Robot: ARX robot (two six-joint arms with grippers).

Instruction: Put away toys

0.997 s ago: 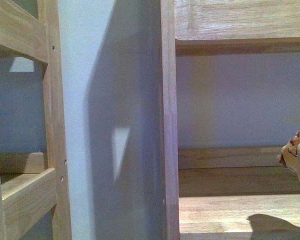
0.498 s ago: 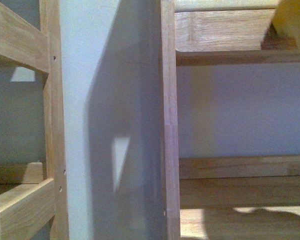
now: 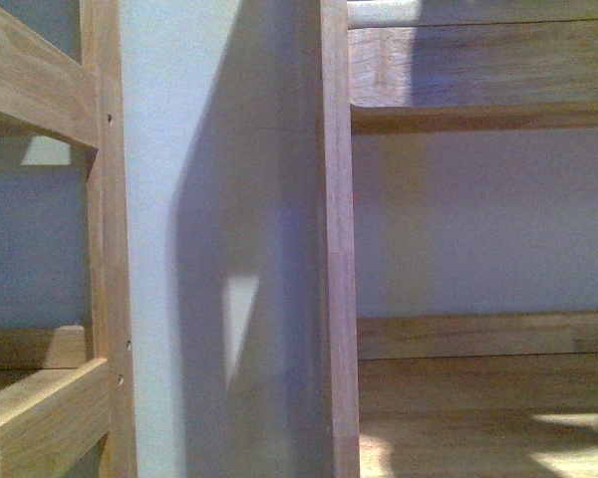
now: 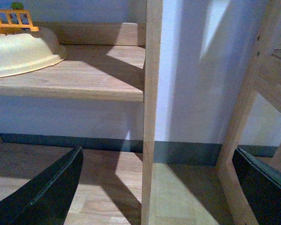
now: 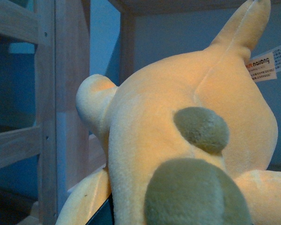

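The plush toy (image 5: pixel 187 140) fills about half of the right wrist view, pressed close to that camera, its orange-yellow body marked with two olive-green patches and a white sewn-in label (image 5: pixel 267 63) near its tail. The right gripper itself is hidden behind the plush, so whether its pincer clamps the toy cannot be told. Behind the toy, at about 9 o'clock, rise the wooden uprights of a shelf frame (image 5: pixel 47 93).

In the front view neither arm shows. A wooden post (image 3: pixel 337 239) stands dead centre, with a pale wall panel (image 3: pixel 179 199) at 9 o'clock and shelf boards (image 3: pixel 478 70) at 1 and 5 o'clock.

The left gripper (image 4: pixel 154 187) is spread wide and holds nothing, its dark fingers (image 4: pixel 47 192) either side of another wooden upright (image 4: pixel 152 93). At 10 o'clock a cream bowl-shaped object (image 4: pixel 18 49) sits on a shelf (image 4: pixel 84 77), with an orange toy fence (image 4: pixel 11 18) on top of it.
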